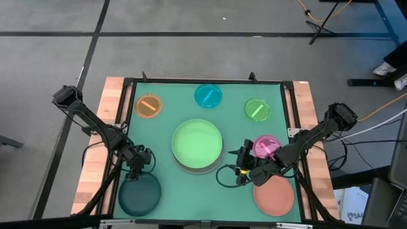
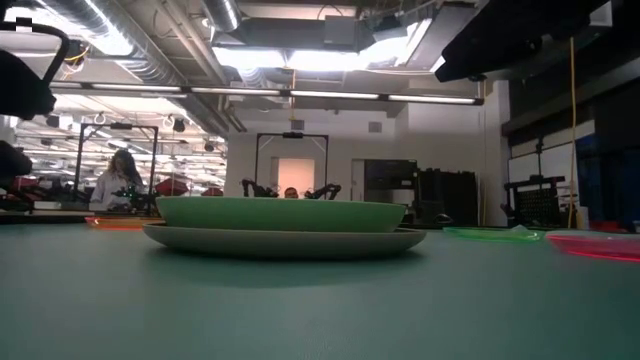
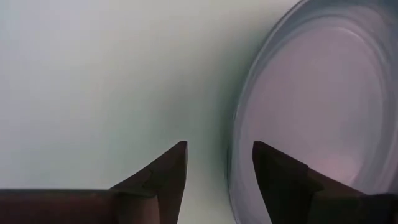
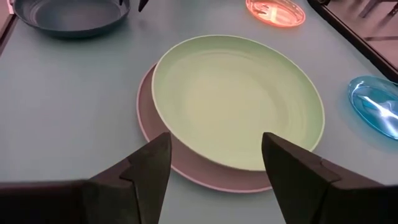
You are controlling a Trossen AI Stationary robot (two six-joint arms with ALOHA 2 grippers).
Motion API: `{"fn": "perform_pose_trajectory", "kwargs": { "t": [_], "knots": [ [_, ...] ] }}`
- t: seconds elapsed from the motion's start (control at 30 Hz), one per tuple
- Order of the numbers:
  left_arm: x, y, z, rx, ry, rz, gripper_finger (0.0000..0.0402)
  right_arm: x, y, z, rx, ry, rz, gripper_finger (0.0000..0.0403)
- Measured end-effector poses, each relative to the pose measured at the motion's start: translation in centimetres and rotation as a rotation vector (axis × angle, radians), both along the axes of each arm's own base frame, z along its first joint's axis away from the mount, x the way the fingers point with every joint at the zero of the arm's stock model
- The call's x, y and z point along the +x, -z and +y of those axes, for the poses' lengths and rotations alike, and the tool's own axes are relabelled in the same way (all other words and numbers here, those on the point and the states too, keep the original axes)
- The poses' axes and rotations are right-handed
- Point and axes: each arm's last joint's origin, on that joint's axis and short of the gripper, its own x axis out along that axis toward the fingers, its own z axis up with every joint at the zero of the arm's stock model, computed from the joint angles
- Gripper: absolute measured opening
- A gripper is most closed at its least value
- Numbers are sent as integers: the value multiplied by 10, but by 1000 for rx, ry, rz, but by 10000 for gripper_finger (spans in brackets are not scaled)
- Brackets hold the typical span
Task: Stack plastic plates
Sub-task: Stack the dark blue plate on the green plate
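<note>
The large light green plate [image 1: 198, 143] sits inside the grey-white plate [image 4: 186, 165] at the table's middle. The dark green plate [image 1: 140, 194] lies near the left corner, the salmon plate [image 1: 275, 196] near the right. Small orange [image 1: 148, 105], cyan [image 1: 208, 95], lime [image 1: 257, 109] and pink [image 1: 266, 146] plates lie apart on the mat. My left gripper [image 3: 217, 146] is open and points down at the dark green plate's far rim [image 3: 239, 149], one finger on each side of it. My right gripper [image 4: 216, 135] is open, just right of the stacked pair.
A green mat [image 1: 165, 95] covers the table inside a black frame, with wooden borders [image 1: 111, 102] left and right. Free mat lies between the stacked pair and the near edge. In the low view a person [image 2: 118, 180] shows far behind the table.
</note>
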Motion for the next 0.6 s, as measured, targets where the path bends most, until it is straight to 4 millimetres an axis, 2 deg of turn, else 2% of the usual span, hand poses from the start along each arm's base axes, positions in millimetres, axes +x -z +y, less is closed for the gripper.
{"fn": "perform_pose_trajectory", "kwargs": {
  "t": [0.17, 0.6],
  "knots": [
    [-1, 1, 0, -2, 2, 3, 147, 1, 0, -2, -3, 11, -1, 240],
    [0, 1, 0, -5, 19, -14, 17, 1, 1, -3, -9, 14, 5, 240]
  ]
}}
